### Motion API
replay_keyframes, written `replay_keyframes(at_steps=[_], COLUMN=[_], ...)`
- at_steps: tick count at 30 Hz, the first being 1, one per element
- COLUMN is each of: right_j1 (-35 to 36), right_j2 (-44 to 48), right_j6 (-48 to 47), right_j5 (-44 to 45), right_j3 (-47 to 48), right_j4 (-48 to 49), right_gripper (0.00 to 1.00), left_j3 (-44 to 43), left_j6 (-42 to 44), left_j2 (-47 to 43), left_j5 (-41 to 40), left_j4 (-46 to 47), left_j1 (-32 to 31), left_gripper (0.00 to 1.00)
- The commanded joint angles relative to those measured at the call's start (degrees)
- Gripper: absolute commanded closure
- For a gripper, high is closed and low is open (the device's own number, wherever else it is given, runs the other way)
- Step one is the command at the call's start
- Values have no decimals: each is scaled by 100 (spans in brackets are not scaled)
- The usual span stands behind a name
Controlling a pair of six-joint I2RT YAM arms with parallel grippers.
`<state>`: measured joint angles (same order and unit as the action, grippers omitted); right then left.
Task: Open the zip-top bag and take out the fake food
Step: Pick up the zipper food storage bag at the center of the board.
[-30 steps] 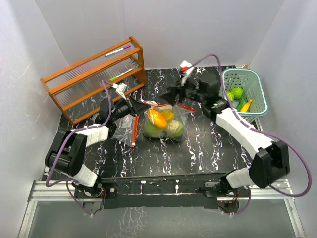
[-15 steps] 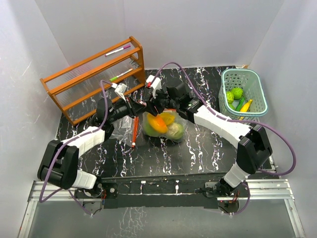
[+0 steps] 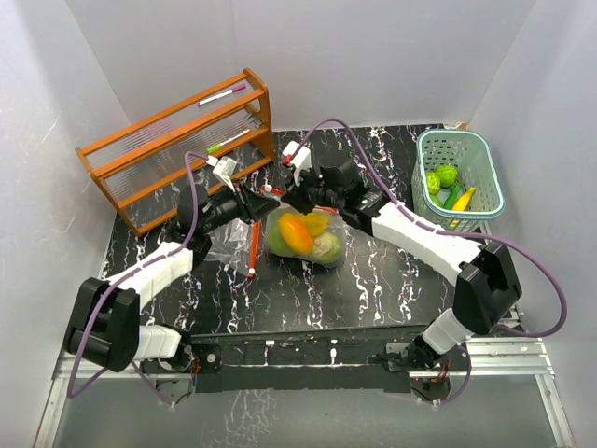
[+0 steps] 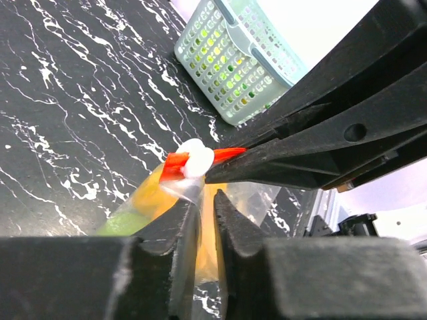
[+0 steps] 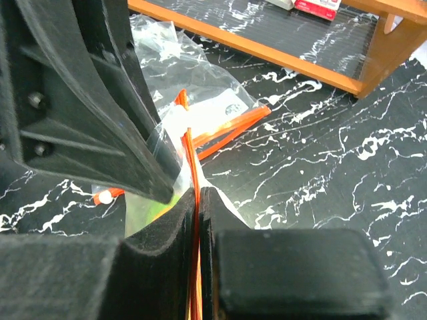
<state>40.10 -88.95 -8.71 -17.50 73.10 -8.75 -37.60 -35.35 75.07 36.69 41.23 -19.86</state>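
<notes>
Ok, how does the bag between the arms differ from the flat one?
The middle bag bulges with fake food; the flat bag looks empty. The right tool pinches the middle bag's top; the flat bag lies unheld. Both are clear with orange zips.

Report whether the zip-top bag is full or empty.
Full: orange and green fake food shows through the clear zip-top bag.

Arms [image 3: 420, 233] — white shells, black joints | cables [image 3: 190, 182] purple | right pincer [image 5: 198, 192] — black
</notes>
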Motion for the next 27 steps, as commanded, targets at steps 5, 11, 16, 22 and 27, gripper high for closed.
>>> replay_keyframes(at_steps=[5, 11, 16, 22, 27], right_j1=[-635, -1184, -1396, -1503, -1548], right_j2=[758, 976, 1053, 1079, 1160], right_j6=[607, 939, 1029, 1093, 1241], right_j5=[-1132, -2066, -2425, -2729, -3113], right_j3=[-549, -743, -826, -871, -994], right_j4=[996, 1292, 1393, 1473, 1622], right_gripper=[93, 93, 93, 93, 93], left_j3=[10, 219, 315, -42, -365], left_j6=[131, 45, -8, -301, -1210], left_j2=[-490, -291, 104, 939, 1880], left_j5=[34, -117, -133, 1123, 2184], left_j4=[302, 1060, 1845, 3174, 5185], left_j1=[-18, -14, 174, 301, 291], left_gripper=[48, 33, 6, 10, 20])
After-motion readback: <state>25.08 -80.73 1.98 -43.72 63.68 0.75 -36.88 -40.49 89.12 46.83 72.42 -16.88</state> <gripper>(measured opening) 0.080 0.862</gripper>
